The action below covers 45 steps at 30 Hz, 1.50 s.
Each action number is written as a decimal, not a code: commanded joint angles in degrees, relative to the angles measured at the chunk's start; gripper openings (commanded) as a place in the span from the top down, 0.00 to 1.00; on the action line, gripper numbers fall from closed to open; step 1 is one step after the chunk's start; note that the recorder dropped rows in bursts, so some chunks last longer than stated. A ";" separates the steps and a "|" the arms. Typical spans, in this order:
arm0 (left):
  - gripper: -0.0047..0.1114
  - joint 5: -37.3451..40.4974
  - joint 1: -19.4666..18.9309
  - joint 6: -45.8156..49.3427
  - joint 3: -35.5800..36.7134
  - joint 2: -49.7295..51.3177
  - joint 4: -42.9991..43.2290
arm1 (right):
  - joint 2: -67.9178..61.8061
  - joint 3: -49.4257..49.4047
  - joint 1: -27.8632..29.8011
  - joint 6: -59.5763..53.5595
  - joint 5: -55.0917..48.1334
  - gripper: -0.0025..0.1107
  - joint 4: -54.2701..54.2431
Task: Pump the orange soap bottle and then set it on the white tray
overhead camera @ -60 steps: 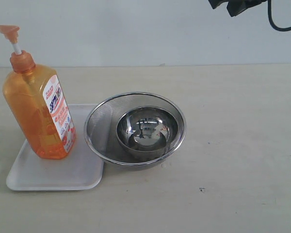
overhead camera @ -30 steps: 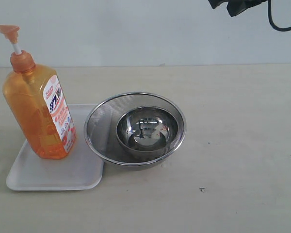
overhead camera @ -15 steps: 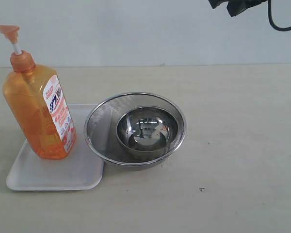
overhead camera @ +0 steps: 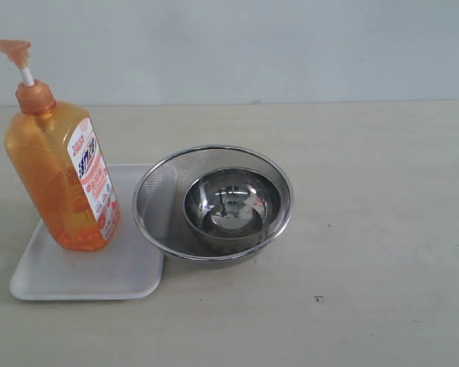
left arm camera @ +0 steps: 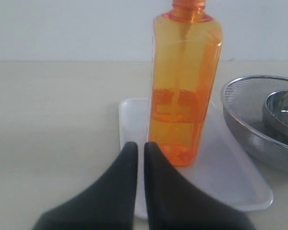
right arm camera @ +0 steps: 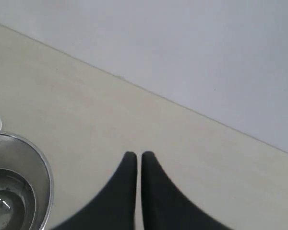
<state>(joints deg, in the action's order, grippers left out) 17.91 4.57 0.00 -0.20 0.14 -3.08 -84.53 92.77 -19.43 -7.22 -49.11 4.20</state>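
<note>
Now the dark arm part and cable that sat in the upper right corner of the exterior view half a second ago are gone from it, and nothing else has shifted. The orange soap bottle (overhead camera: 61,180) stands upright on the white tray (overhead camera: 76,279), just left of the mesh strainer (overhead camera: 157,199) that holds the steel bowl (overhead camera: 231,206). The left gripper (left arm camera: 137,146) hangs near the bottle with its fingers pressed together on nothing — the right gripper (right arm camera: 136,155), likewise closed and empty, is over the table (right arm camera: 86,110) beside the strainer.
</note>
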 commanded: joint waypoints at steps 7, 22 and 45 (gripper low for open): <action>0.92 -0.49 -0.09 -0.35 0.20 -0.14 -0.51 | 9.03 -0.09 3.31 2.87 1.03 0.98 0.87; 0.92 -0.49 -0.09 -0.35 0.20 -0.14 -0.51 | 17.64 -1.19 11.63 5.48 4.51 0.98 0.72; 0.92 -0.49 -0.09 -0.35 0.20 -0.14 -0.51 | 33.76 -35.09 13.90 12.00 29.84 0.98 1.08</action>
<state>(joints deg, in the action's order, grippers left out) 17.91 4.57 0.00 -0.20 0.14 -3.08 -52.20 59.72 -5.81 4.28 -21.00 5.05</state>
